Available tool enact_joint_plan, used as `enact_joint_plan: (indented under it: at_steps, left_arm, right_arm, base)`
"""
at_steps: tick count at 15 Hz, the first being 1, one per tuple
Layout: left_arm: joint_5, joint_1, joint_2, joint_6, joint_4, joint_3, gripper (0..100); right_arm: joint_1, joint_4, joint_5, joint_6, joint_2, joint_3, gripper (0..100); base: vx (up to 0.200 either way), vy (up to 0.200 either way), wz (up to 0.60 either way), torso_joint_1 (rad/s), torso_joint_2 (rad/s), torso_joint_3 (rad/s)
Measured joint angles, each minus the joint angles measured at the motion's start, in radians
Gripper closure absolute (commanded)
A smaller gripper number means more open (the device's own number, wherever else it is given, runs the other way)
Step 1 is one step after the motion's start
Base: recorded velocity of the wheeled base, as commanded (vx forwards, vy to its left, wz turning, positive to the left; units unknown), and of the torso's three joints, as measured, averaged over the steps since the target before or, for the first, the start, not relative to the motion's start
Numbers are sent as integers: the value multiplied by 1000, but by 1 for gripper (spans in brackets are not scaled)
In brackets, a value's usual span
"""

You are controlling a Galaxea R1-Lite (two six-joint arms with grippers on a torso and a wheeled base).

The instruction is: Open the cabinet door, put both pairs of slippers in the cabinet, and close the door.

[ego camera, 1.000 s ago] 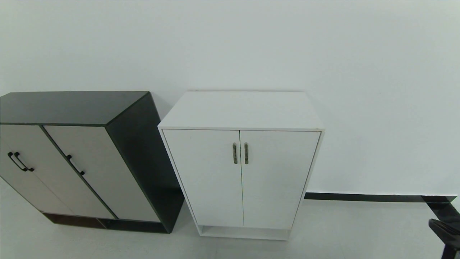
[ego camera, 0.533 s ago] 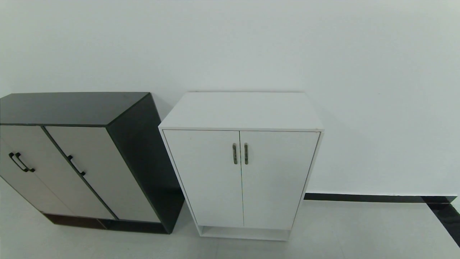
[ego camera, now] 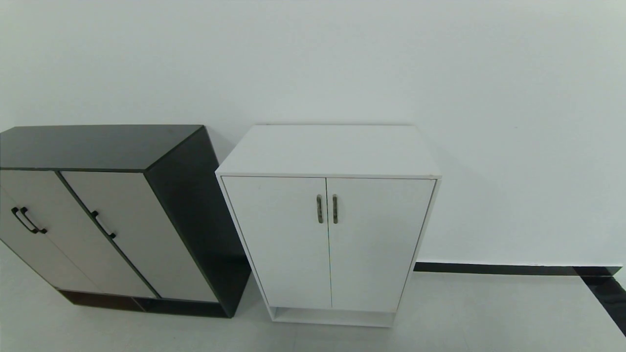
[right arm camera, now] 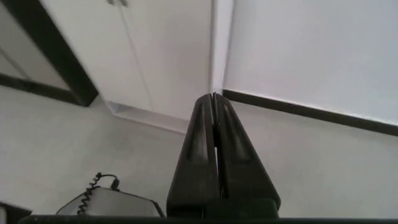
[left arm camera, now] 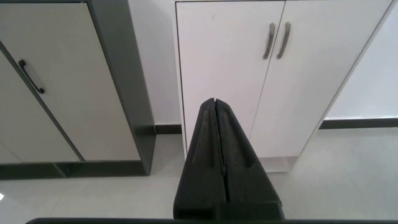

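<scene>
Boxy, smooth-paneled white cabinet (ego camera: 328, 244) (shut); matte black left tool (left arm camera: 214, 102) and right tool (right arm camera: 213, 97) pressed closed, empty.

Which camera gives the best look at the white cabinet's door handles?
Head view: both handles appear whole and face-on, where the shut doors meet. The left wrist view shows them whole but slanted; the right wrist view catches just their ends.

Matt laminate, dull metal
Ahead of the matt black left gripper (left arm camera: 214, 106), the white cabinet (ego camera: 327, 151) is smooth matt laminate with brushed-metal handles (ego camera: 319, 209); the dark cabinet (ego camera: 98, 144) beside it has a matt top.
</scene>
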Motion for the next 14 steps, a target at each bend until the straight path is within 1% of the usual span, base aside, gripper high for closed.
enact_joint_plan:
  at_steps: [3,5,7,10,14]
  left_arm:
    - [0,0,0,-1,0,0,100]
    - [1,0,0,0,0,0,100]
    - [2,-1,0,-1,-1,0,100]
    - [-1,0,0,3,-1,0,100]
    - [0,0,0,3,-1,0,100]
  right_arm:
    - [-122,0,0,9,-106,0,100]
    - [-154,-1,-5,54,-152,1,100]
    - [-163,-2,-4,55,-173,2,100]
    - [-166,0,-35,33,-185,1,100]
    - [-166,-1,17,49,-188,2,100]
  base:
    - [0,0,0,0,0,0]
    - [0,0,0,0,0,0]
    - [0,0,0,0,0,0]
    - [0,0,0,0,0,0]
    - [0,0,0,0,0,0]
